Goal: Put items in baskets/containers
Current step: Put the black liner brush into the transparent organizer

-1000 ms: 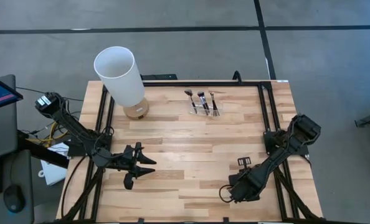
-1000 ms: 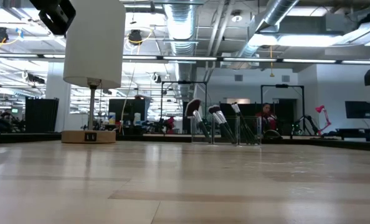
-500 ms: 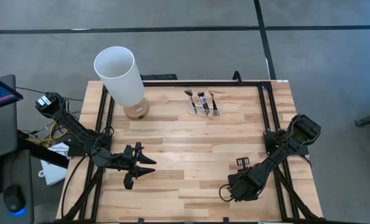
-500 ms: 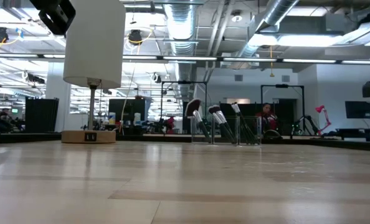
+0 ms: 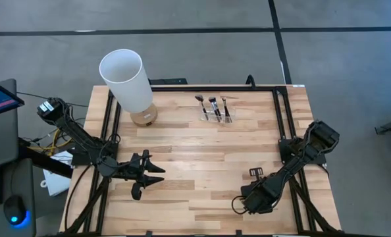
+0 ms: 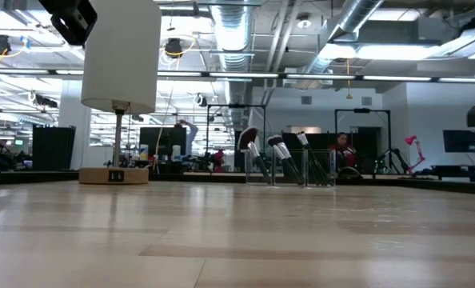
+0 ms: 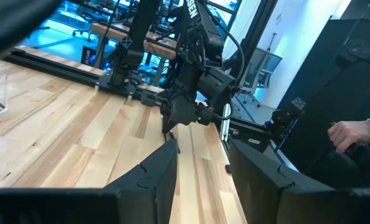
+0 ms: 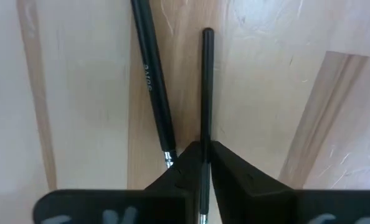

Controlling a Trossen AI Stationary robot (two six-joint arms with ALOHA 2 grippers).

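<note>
Two thin black makeup brushes lie on the wood near the table's front right. My right gripper (image 5: pixel 251 197) points down and is shut on one brush (image 8: pixel 205 87). The other brush (image 8: pixel 152 81) lies loose beside it, flat on the table. The clear holder (image 5: pixel 215 113) stands at the far middle with three brushes upright in it (image 6: pixel 289 164). My left gripper (image 5: pixel 157 174) hovers open and level over the table's left side, with nothing between its fingers (image 7: pixel 200 180). My right gripper pinches the brush's black handle (image 8: pixel 203 146) between its two fingers, well back from the handle's free end (image 8: pixel 207 32). The fingers come from above, pointing down, one on each side of the handle. The brush appears to lie flat on the wood.
A tall white cylinder (image 5: pixel 126 82) on a wooden base stands at the far left. A black frame (image 5: pixel 278 99) runs along the table's edges. Bare wood lies between the two arms and the holder. A person's hand (image 7: pixel 353 130) shows beyond the table.
</note>
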